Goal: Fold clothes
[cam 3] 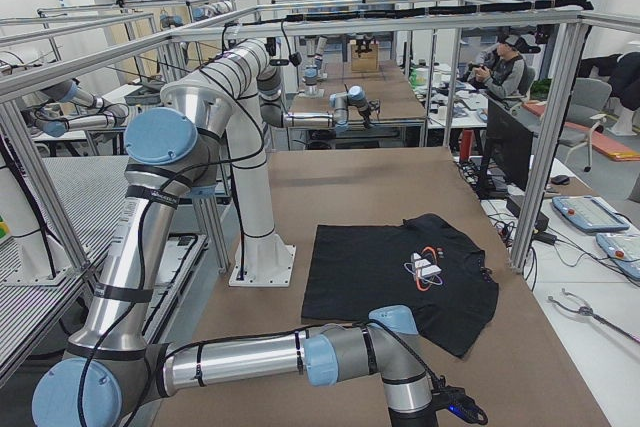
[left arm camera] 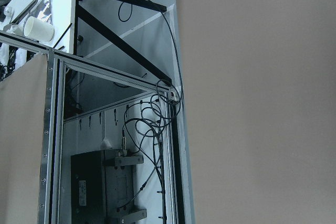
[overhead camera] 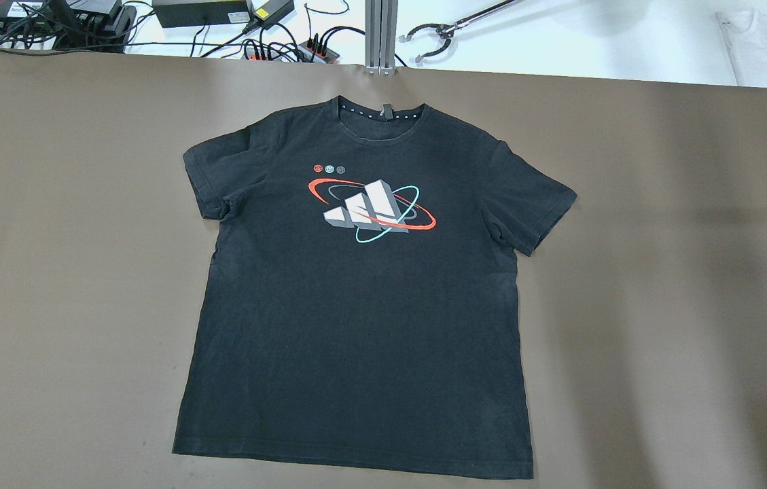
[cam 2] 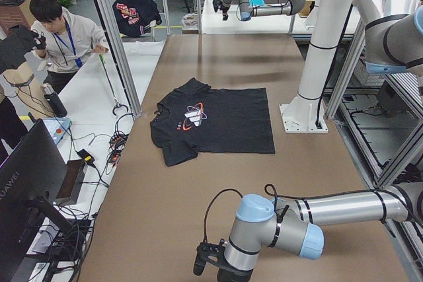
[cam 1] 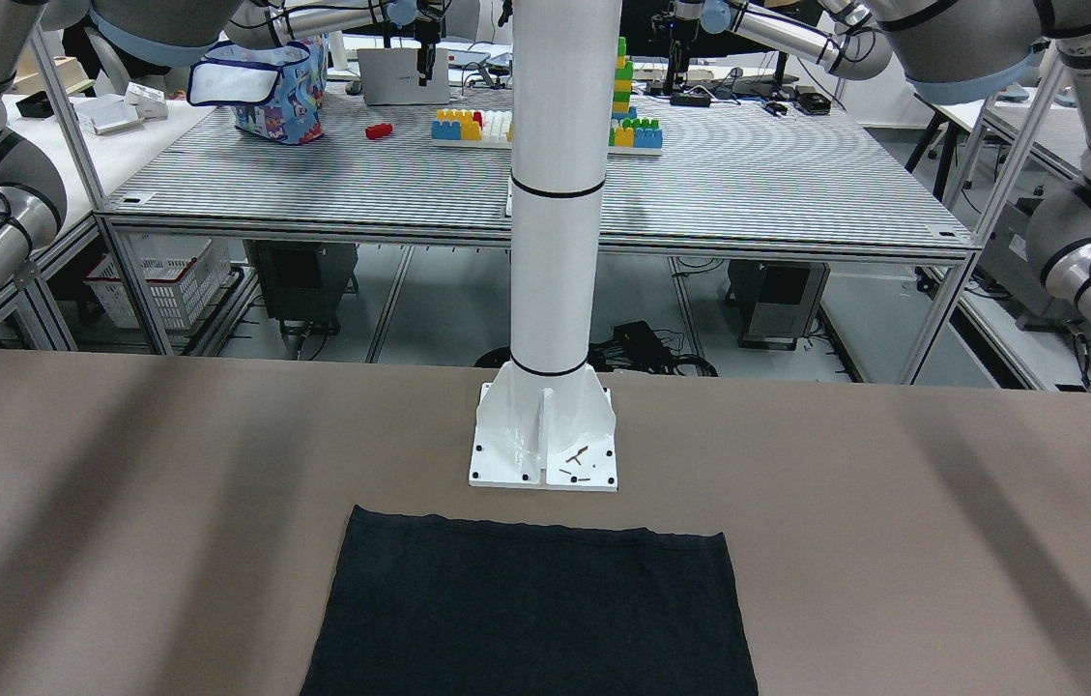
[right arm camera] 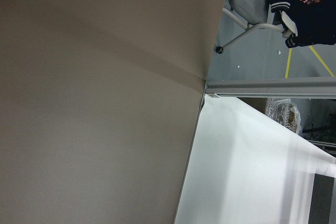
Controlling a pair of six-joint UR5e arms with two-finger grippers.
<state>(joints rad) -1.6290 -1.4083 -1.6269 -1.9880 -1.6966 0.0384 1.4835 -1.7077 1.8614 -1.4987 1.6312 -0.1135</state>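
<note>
Jaws unreadable on left gripper (cam 2: 206, 261) and right gripper (cam 3: 462, 409), both far from the shirt (overhead camera: 356, 305); a shallow pinch might lift one layer.

The black T-shirt (overhead camera: 356, 305) was soft cloth, dull and not shiny. The picture (overhead camera: 369, 207) printed on its chest looked smoother than the cloth. The table (overhead camera: 50, 238) under it had a brown top, smooth and matt. The white pole (cam 1: 555, 242) was shiny and smooth, like painted metal, and so was its base plate (cam 1: 506, 454). The left arm (cam 2: 350, 206) had a bright silver metal tube and a pale blue cap (cam 2: 254, 208) like smooth plastic. The frame bars (left arm camera: 105, 71) were grey metal. The far table (cam 1: 748, 174) had a ribbed top.
</note>
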